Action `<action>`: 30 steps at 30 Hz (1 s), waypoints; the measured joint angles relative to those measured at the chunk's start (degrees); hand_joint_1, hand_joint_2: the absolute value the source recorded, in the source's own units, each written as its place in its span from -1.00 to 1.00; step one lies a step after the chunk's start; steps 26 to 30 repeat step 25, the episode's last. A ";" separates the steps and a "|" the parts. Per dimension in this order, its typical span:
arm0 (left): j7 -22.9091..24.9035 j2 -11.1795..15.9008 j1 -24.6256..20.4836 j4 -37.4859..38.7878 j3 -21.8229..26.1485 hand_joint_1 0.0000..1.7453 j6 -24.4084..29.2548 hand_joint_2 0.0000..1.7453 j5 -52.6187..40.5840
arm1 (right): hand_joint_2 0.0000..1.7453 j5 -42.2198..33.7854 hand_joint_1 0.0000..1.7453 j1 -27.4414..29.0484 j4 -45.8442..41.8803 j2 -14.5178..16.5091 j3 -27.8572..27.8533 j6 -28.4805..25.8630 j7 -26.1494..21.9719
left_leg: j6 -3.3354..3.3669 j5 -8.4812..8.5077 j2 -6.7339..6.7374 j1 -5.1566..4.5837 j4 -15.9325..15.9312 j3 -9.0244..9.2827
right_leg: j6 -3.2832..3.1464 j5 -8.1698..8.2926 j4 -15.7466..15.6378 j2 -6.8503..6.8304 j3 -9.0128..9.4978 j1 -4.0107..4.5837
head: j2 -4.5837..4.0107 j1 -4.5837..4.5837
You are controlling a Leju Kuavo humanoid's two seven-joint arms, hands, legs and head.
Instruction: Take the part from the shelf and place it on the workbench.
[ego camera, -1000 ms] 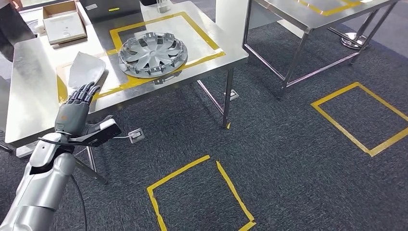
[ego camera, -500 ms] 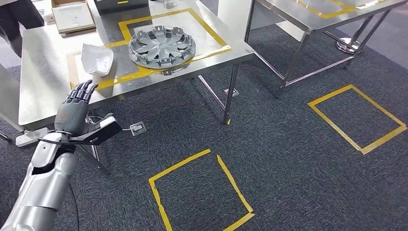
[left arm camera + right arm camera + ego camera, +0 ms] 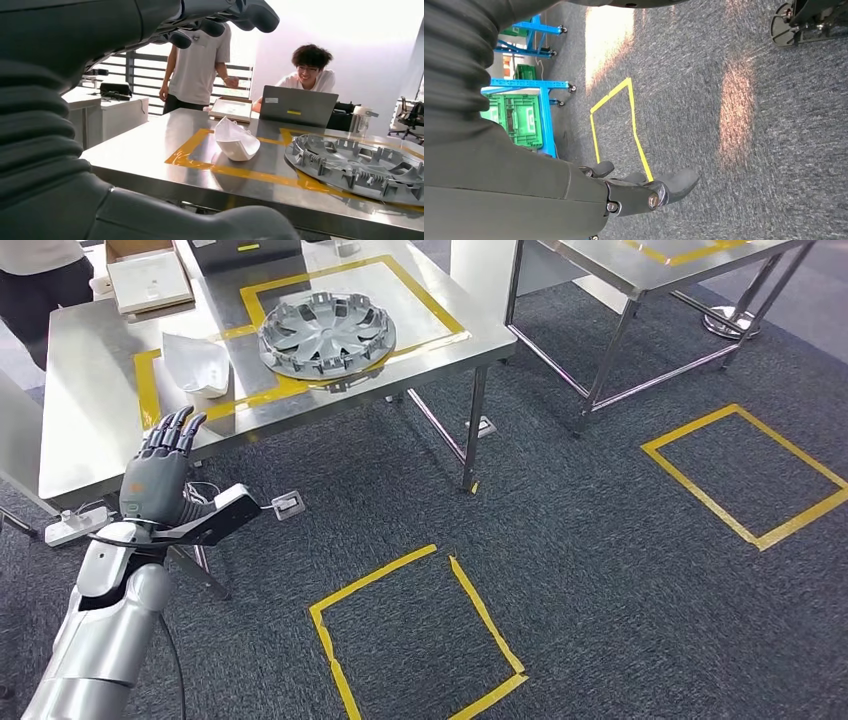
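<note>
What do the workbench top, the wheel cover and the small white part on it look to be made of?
Workbench: brushed steel by the look, mirroring the tape and parts.
Wheel cover: probably moulded plastic in matt silver-grey, going by the clips and ribs on its upturned back.
White part: likely smooth, slightly glossy plastic, a thin curved shell.

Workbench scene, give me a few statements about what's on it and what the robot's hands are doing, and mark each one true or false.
1. The hubcap lies on the steel workbench inside a yellow tape outline. True.
2. The left hand grips the white part. False: it holds nothing, and the part sits on the workbench, apart from the hand.
3. The white part lies beside the hubcap, not touching it. True.
4. The right hand rests on the workbench. False: it hangs above the carpet.
5. A laptop stands on the far side of the workbench. True.
</note>
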 joint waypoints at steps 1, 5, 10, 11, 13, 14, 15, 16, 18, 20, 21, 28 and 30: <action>0.12 -0.05 0.21 0.27 0.02 -1.00 -0.06 1.00 0.29 | 1.00 -0.47 -1.00 0.09 0.00 -0.03 0.41 0.11 -0.01 | -0.08 0.06 0.00 0.01 -0.05 0.01 | -0.04 0.03 0.02 0.01 -0.02 0.01 | 0.00 0.00; 1.04 -0.44 2.52 2.11 0.27 -1.00 -0.62 1.00 3.44 | 1.00 -4.60 -1.00 0.88 -0.11 -0.37 3.97 0.95 -0.02 | -0.25 0.17 0.00 0.06 -0.11 -0.02 | -0.10 0.05 0.05 0.04 -0.11 0.06 | 0.00 0.01; 2.43 -0.94 5.78 4.56 0.98 -1.00 -1.54 1.00 8.45 | 1.00 -10.89 -1.00 1.86 -0.70 -1.03 9.07 2.23 -0.01 | -0.27 0.17 0.00 0.07 -0.11 -0.13 | -0.12 0.03 0.05 0.03 -0.17 0.07 | 0.00 0.02; 2.69 -1.02 6.42 5.07 1.06 -1.00 -1.69 1.00 9.45 | 1.00 -12.15 -1.00 2.06 -0.88 -1.16 10.14 2.51 0.00 | -0.26 0.16 0.00 0.07 -0.11 -0.15 | -0.13 0.03 0.05 0.03 -0.18 0.05 | 0.00 0.02; 3.26 -1.21 7.72 6.19 1.31 -1.00 -2.09 1.00 11.52 | 1.00 -14.74 -1.00 2.49 -1.25 -1.43 12.39 3.05 -0.01 | -0.25 0.16 0.00 0.07 -0.10 -0.19 | -0.12 0.03 0.05 0.03 -0.21 0.00 | 0.00 0.02; 3.55 -1.31 8.38 6.81 1.47 -1.00 -2.26 0.50 12.57 | 1.00 -16.05 -1.00 2.73 -1.44 -1.56 13.56 3.32 -0.01 | -0.24 0.15 0.00 0.07 -0.10 -0.20 | -0.12 0.03 0.05 0.03 -0.21 -0.02 | 0.00 0.02; 3.82 -1.41 9.06 7.40 1.65 -1.00 -2.44 0.00 13.59 | 1.00 -17.33 -1.00 2.97 -1.61 -1.69 14.70 3.58 -0.01 | -0.24 0.15 0.00 0.07 -0.10 -0.21 | -0.12 0.03 0.05 0.02 -0.22 -0.04 | 0.00 0.02; 4.10 -1.51 9.75 7.97 1.81 -1.00 -2.62 -0.50 14.60 | 1.00 -18.61 -1.00 3.20 -1.80 -1.81 15.82 3.83 -0.01 | -0.23 0.14 0.00 0.06 -0.09 -0.21 | -0.12 0.03 0.05 0.02 -0.23 -0.05 | 0.00 0.02; 4.64 -1.72 11.08 9.10 2.16 -1.00 -2.97 -1.00 16.61 | 1.00 -21.16 -1.00 3.65 -2.17 -2.06 18.05 4.35 -0.01 | -0.20 0.12 0.00 0.06 -0.08 -0.23 | -0.12 0.03 0.05 0.02 -0.24 -0.07 | -0.01 0.02; 5.19 -1.93 12.43 10.26 2.41 -1.00 -3.37 -1.00 18.75 | 0.50 -23.79 -1.00 4.08 -2.56 -2.32 20.36 4.90 -0.01 | -0.17 0.11 0.00 0.06 -0.07 -0.24 | -0.12 0.03 0.05 0.02 -0.24 -0.08 | -0.01 0.02; 5.48 -2.04 13.11 10.83 2.51 -1.00 -3.53 -1.00 19.79 | 0.00 -25.11 -1.00 4.29 -2.76 -2.44 21.52 5.17 -0.01 | -0.16 0.10 0.00 0.06 -0.07 -0.25 | -0.11 0.03 0.05 0.02 -0.24 -0.08 | -0.01 0.02; 6.48 -2.42 15.41 12.83 2.92 -1.00 -4.15 -1.00 23.35 | -1.00 -29.65 -1.00 5.06 -3.44 -2.92 25.51 6.10 0.00 | -0.16 0.10 0.00 0.06 -0.05 -0.26 | -0.11 0.03 0.05 0.01 -0.24 -0.08 | 0.00 0.02; 6.48 -2.42 15.41 12.83 2.92 -1.00 -4.15 -1.00 23.35 | -1.00 -29.65 -1.00 5.06 -3.44 -2.92 25.51 6.10 0.00 | -0.16 0.10 0.00 0.06 -0.05 -0.26 | -0.11 0.03 0.05 0.01 -0.24 -0.08 | 0.00 0.02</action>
